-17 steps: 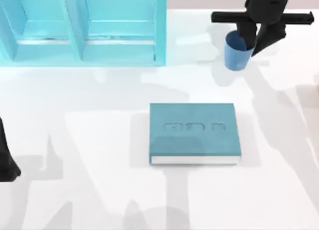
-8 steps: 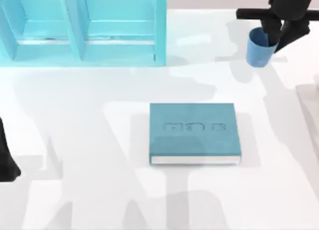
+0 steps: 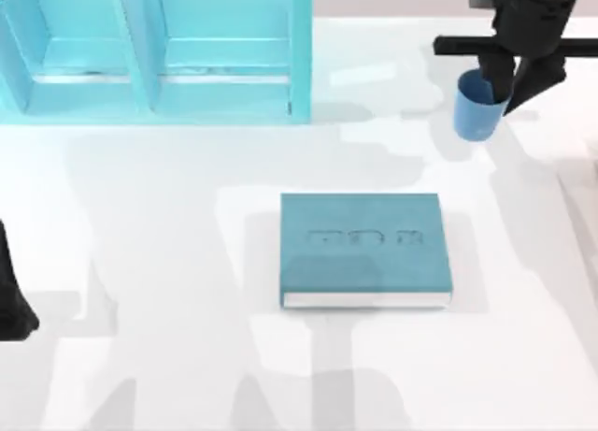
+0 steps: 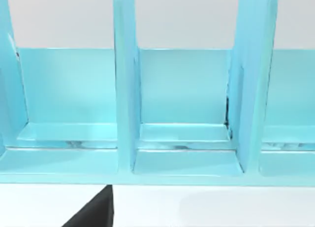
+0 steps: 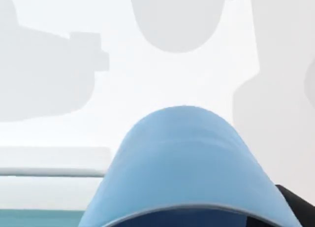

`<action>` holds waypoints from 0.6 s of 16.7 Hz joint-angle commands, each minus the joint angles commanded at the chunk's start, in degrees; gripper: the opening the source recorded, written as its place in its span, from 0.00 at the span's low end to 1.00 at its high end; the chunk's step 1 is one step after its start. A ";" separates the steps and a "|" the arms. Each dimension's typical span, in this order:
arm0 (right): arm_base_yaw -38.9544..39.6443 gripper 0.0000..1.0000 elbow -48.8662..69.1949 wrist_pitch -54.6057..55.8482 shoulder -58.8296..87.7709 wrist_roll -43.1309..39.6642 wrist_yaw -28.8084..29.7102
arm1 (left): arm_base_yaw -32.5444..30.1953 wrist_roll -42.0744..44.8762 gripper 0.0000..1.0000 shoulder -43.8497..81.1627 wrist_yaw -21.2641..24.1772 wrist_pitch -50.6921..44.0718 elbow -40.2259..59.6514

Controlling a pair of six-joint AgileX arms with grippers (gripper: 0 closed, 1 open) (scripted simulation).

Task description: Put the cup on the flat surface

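At the back right of the top view, my right gripper (image 3: 509,83) is shut on the rim of the small blue cup (image 3: 474,111). The cup hangs tilted over the white tabletop (image 3: 168,225), and I cannot tell whether its base touches. From the right wrist, the cup (image 5: 187,163) looms close, with the white tabletop (image 5: 147,84) beyond it. My left arm (image 3: 11,300) is parked at the left edge.
A teal book-like block (image 3: 364,249) lies flat in the middle of the table, and its edge (image 5: 39,218) shows from the right wrist. A light-blue shelf unit (image 3: 154,48) stands at the back left, with its compartments (image 4: 182,89) in the left wrist view.
The right gripper carried the cup to the right along the back of the table, then came slightly back left and toward the front. The left arm stayed still.
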 joint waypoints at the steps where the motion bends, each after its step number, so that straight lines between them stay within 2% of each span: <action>1: 0.10 0.00 -3.54 2.30 -0.91 0.12 -0.05 | 0.00 0.00 1.00 0.00 0.00 0.00 0.00; 5: 0.35 0.00 -15.21 10.82 -4.14 0.73 -0.37 | 0.00 0.00 1.00 0.00 0.00 0.00 0.00; 10: 0.45 0.00 -17.98 13.40 -5.28 0.86 -0.47 | 0.00 0.00 1.00 0.00 0.00 0.00 0.00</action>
